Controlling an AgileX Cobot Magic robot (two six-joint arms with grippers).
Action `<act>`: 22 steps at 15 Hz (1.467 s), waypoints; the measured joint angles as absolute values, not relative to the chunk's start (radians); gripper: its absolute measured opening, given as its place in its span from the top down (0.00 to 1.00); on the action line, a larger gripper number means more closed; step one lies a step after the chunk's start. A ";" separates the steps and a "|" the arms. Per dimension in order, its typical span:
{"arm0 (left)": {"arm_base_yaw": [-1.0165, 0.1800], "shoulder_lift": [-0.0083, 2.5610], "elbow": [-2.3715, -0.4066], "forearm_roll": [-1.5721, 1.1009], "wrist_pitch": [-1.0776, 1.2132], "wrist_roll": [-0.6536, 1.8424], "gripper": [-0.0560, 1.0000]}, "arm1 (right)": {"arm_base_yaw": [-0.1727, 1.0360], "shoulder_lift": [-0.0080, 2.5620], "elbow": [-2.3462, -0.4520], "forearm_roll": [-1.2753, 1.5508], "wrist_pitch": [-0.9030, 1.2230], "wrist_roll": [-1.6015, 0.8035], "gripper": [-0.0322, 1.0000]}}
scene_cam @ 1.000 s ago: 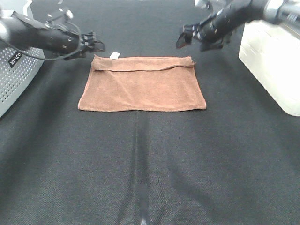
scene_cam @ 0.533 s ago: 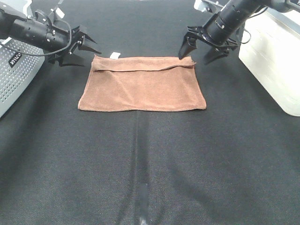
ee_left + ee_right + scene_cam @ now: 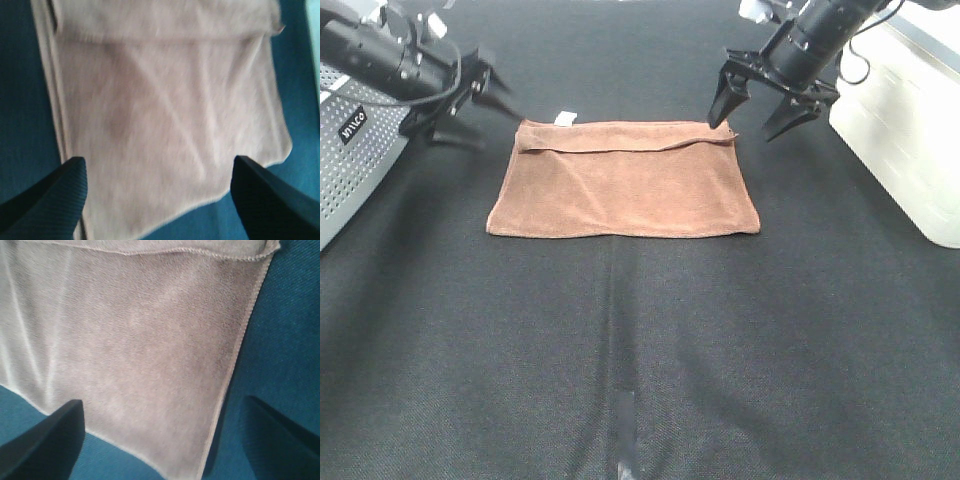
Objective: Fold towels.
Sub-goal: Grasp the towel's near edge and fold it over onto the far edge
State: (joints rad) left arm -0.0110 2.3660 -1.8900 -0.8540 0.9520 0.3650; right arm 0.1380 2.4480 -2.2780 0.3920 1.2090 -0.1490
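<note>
On the dark counter (image 3: 620, 380) the brown towel (image 3: 625, 185) lies flat near the middle, with a narrow flap doubled over along its far edge. The next fold looks about to start, and it calls for a low, square pinch at each near corner. Beyond the far corners the left claw (image 3: 485, 115) and right claw (image 3: 743, 128) hover spread wide. Both hold nothing and appear clear of the cloth.

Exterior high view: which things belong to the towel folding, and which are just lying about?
Job: brown towel, left claw, right claw, both open.
Lying about: white box on the right, grey perforated case on the left.
</note>
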 joint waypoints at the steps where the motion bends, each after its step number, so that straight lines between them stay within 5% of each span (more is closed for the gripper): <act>1: -0.011 2.333 -1.817 -0.852 0.917 0.364 0.23 | 0.135 2.422 -2.239 0.391 1.209 -0.144 0.21; 8: -0.013 2.257 -1.569 -0.830 0.778 0.361 0.23 | 0.056 2.288 -1.748 0.532 1.016 -0.277 0.22; 22: -0.105 2.333 -1.572 -0.904 0.700 0.331 0.29 | 0.073 2.372 -1.742 0.629 0.957 -0.345 0.28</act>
State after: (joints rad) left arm -0.1050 2.3330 -1.5720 -0.9040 0.7000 0.3310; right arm 0.0730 2.3720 -1.7420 0.6290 0.9570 -0.3450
